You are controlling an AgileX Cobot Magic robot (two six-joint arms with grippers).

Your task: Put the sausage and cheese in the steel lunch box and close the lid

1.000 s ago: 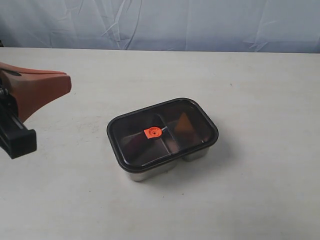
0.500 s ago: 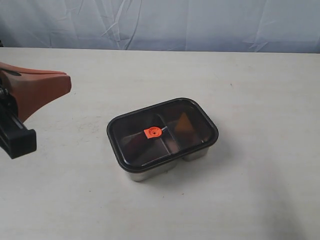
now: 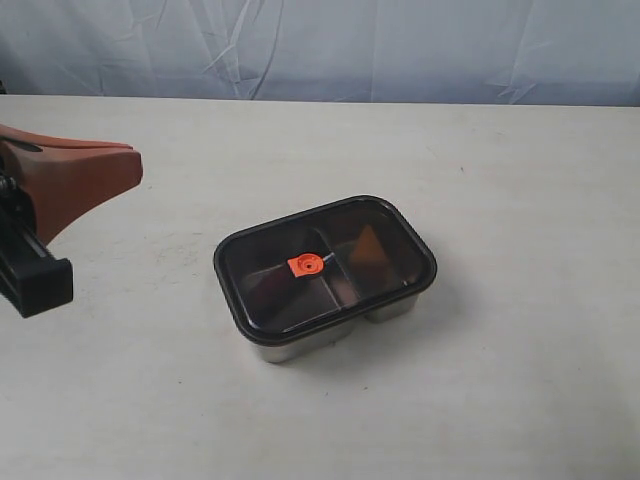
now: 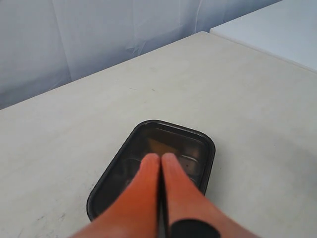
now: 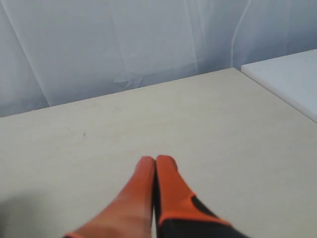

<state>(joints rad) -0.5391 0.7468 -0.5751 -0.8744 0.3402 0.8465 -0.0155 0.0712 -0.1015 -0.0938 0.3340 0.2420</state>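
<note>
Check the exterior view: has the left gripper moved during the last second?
No. The left gripper sits at the same spot near the view's left edge, its tip just as far from the lid as before.

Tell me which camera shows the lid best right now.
Exterior view: the whole lid shows, seated on the steel lunch box, orange valve included. Left wrist view: the shut left tool covers part of it. Right wrist view: none of it.

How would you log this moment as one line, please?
lid: on steel lunch box; cheese: inside, under lid; sausage: unclear through lid; left gripper: shut, empty; right gripper: shut, empty
</note>
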